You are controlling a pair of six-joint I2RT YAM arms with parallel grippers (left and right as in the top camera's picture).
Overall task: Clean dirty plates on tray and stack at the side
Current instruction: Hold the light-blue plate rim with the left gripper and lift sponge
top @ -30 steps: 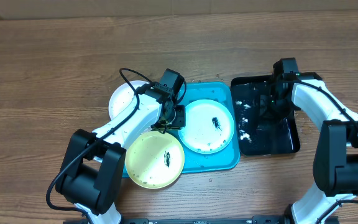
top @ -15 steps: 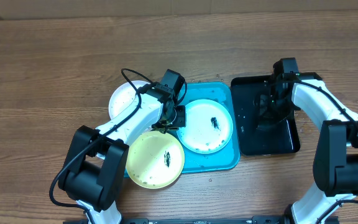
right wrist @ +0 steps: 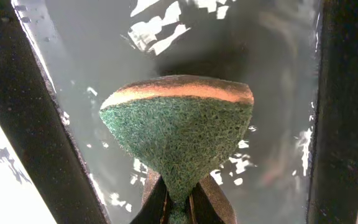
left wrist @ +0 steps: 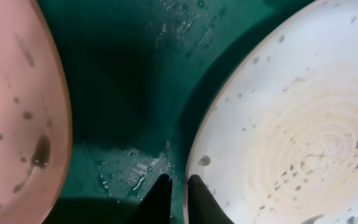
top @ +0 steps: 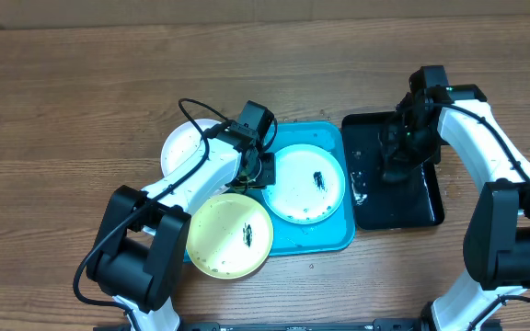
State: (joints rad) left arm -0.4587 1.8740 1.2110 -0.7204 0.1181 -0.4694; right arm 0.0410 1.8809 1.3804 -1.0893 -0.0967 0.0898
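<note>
The turquoise tray (top: 328, 241) holds the pale mint-green plate (top: 308, 184), which has a dark smear and specks. The pale yellow plate (top: 228, 235) overlaps the tray's front left corner. The white plate (top: 180, 147) lies at the tray's left side. My left gripper (top: 252, 176) is at the mint plate's left edge. In the left wrist view its fingers (left wrist: 178, 190) pinch that plate's rim (left wrist: 278, 124) over the wet tray floor (left wrist: 135, 93). My right gripper (top: 399, 152) is shut on a green sponge (right wrist: 179, 134) above the black tray.
The glossy black tray (top: 426, 210) with water in it stands right of the turquoise tray. A speckled plate that looks pinkish (left wrist: 14, 112) fills the left edge of the left wrist view; I cannot tell which plate it is. Bare wooden table surrounds everything.
My right gripper has risen a little with the sponge over the black tray. The left arm and the plates have not moved.
</note>
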